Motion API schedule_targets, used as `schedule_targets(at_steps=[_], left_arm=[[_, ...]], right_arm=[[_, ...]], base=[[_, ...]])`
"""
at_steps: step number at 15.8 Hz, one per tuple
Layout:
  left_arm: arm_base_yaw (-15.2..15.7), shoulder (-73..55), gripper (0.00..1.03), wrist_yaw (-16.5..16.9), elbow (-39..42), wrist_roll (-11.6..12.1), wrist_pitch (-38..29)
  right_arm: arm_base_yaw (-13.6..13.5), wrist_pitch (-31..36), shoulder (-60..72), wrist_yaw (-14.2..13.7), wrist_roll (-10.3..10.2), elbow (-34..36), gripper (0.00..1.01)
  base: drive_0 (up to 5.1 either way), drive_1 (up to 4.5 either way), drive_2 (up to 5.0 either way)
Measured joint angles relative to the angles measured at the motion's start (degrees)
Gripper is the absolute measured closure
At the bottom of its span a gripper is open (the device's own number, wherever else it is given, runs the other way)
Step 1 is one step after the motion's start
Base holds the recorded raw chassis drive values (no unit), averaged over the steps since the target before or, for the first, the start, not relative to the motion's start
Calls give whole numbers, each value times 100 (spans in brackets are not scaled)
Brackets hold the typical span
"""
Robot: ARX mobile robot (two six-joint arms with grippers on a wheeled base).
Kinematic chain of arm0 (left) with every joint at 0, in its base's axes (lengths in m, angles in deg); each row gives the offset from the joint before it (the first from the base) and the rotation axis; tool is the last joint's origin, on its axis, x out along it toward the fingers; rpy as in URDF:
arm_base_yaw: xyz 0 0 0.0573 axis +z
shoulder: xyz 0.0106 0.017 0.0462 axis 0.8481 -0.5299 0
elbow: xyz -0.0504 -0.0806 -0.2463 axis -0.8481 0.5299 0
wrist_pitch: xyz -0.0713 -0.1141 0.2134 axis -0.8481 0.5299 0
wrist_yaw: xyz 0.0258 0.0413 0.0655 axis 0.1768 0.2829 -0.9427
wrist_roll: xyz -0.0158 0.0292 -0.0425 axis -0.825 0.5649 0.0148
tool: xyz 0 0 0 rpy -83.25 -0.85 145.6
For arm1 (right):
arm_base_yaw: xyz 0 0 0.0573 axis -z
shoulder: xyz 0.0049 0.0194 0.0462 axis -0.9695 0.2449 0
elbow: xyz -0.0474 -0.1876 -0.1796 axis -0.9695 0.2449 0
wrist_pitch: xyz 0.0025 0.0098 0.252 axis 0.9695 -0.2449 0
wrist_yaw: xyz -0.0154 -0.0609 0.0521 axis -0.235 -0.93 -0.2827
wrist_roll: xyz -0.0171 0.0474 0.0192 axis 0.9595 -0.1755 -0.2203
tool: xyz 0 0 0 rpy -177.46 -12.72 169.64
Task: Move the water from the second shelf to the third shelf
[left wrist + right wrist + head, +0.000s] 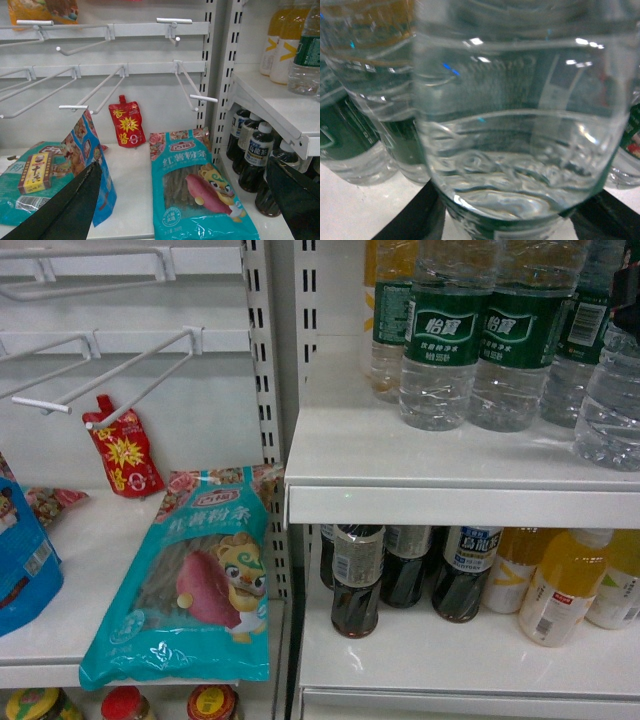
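Note:
Several water bottles (438,340) with dark green labels stand on the upper right shelf (440,502). The rightmost water bottle (610,410) sits at the frame edge, with a dark piece of my right gripper (628,285) by its upper part. In the right wrist view that clear ribbed bottle (520,135) fills the frame, and my right gripper (507,215) has a black finger (410,220) against each of its sides. My left gripper (183,167) hangs open over the left shelf with nothing between its fingers.
Dark drink bottles (357,580) and yellow drink bottles (560,585) fill the shelf below the water. On the left shelf lie a teal noodle packet (190,580), a blue bag (20,560) and a red pouch (125,452). White wire hooks (120,375) jut out above.

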Motion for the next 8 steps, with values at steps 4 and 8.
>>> schedule_targets(at_steps=[4,8], left_arm=[[0,0,5,0,0,0,0],[0,0,5,0,0,0,0]], right_arm=[[33,42,-52,7,-55,-52,1],[24,-105,-400,175,-210,-39,3]], base=[[0,0,0],[0,0,0]])
